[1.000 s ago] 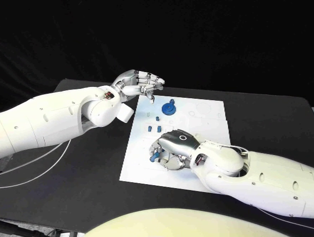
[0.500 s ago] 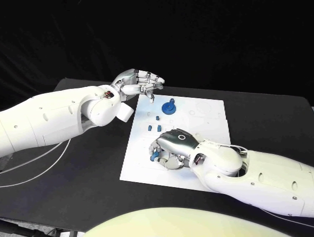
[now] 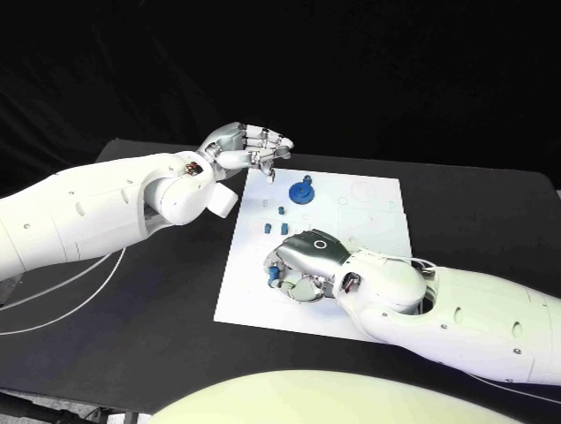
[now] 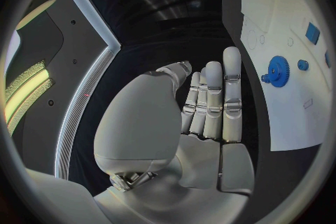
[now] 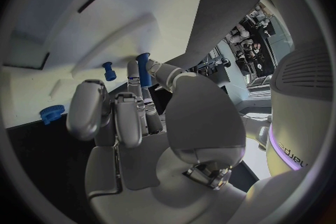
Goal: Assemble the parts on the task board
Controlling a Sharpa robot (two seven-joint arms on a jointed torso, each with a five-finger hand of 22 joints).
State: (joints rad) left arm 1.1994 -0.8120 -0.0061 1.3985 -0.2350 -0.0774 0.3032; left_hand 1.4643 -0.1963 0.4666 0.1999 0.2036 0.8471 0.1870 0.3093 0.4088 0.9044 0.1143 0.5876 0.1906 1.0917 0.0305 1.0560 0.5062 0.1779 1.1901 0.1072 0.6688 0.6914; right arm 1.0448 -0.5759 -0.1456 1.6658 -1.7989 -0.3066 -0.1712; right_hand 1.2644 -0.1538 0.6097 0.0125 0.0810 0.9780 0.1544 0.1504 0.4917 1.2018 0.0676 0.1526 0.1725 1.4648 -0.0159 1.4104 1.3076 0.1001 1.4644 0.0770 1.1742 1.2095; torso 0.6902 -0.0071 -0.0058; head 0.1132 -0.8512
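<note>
You see the white task board [image 3: 357, 256] in the middle of the frame on the black table [image 3: 153, 300]. Your right hand [image 3: 308, 261] sits low on the board's left part, fingers curled around a blue peg [image 5: 143, 67]. Your left hand [image 3: 245, 148] hovers at the board's upper left corner, fingers pressed together, holding nothing. A blue gear [image 3: 303, 192] stands near the board's top edge, small blue pegs [image 3: 280, 210] just below it.

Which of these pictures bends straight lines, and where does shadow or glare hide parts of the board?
Left wrist view: the task board's straight edge curves near the blue gear. Right wrist view: the board is shaded and curved behind the right hand, which is holding a blue part. Head view: no bending; the board glares bright, washing out its markings.
</note>
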